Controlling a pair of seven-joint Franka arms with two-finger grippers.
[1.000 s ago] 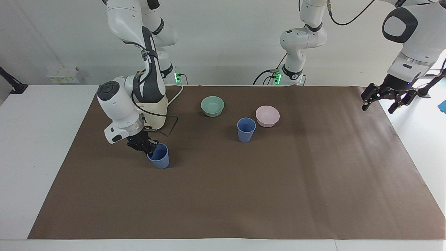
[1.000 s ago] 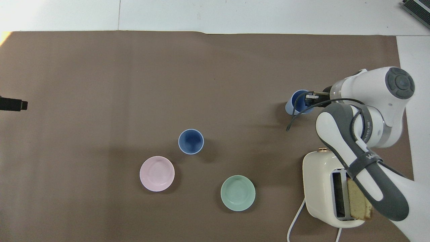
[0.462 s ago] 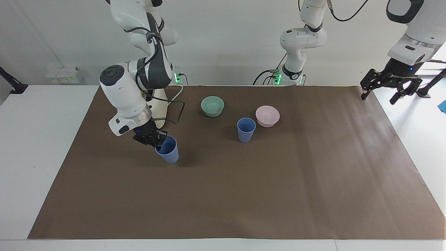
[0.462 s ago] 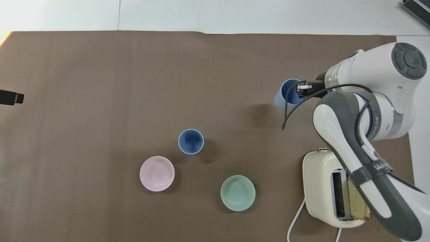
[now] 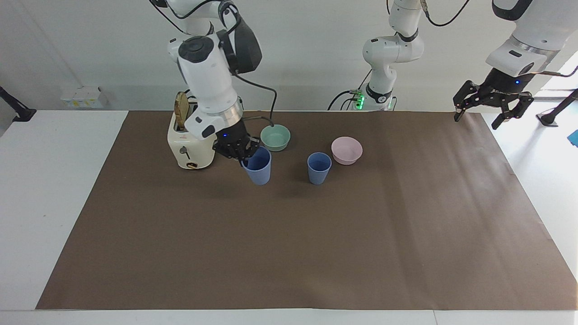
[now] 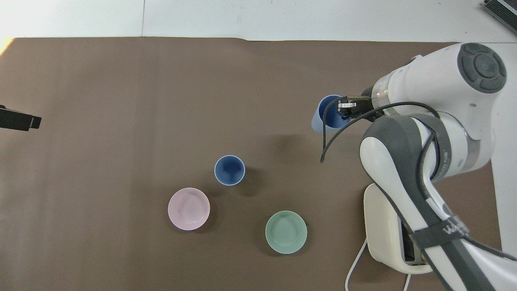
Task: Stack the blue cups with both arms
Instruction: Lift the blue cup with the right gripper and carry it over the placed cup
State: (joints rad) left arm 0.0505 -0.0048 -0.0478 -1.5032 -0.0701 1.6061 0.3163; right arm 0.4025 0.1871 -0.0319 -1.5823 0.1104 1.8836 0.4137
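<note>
One blue cup (image 5: pixel 319 168) stands upright on the brown mat beside the pink bowl; it also shows in the overhead view (image 6: pixel 229 170). My right gripper (image 5: pixel 241 153) is shut on the rim of the second blue cup (image 5: pixel 258 168) and holds it in the air, slightly tilted, over the mat between the toaster and the standing cup. The overhead view shows this gripper (image 6: pixel 349 108) with one finger inside the held cup (image 6: pixel 328 115). My left gripper (image 5: pixel 490 106) is open and empty, raised over the mat's edge at the left arm's end, and its tip shows in the overhead view (image 6: pixel 18 121).
A teal-green bowl (image 5: pixel 275 136) (image 6: pixel 286 232) and a pink bowl (image 5: pixel 347 150) (image 6: pixel 188 208) sit on the mat nearer to the robots than the standing cup. A cream toaster (image 5: pixel 187 146) (image 6: pixel 383 230) with bread in its slot stands toward the right arm's end.
My right gripper has lifted the cup off the mat and carried it toward the standing cup, uncovering the toaster. My left gripper has risen a little and drifted inward.
</note>
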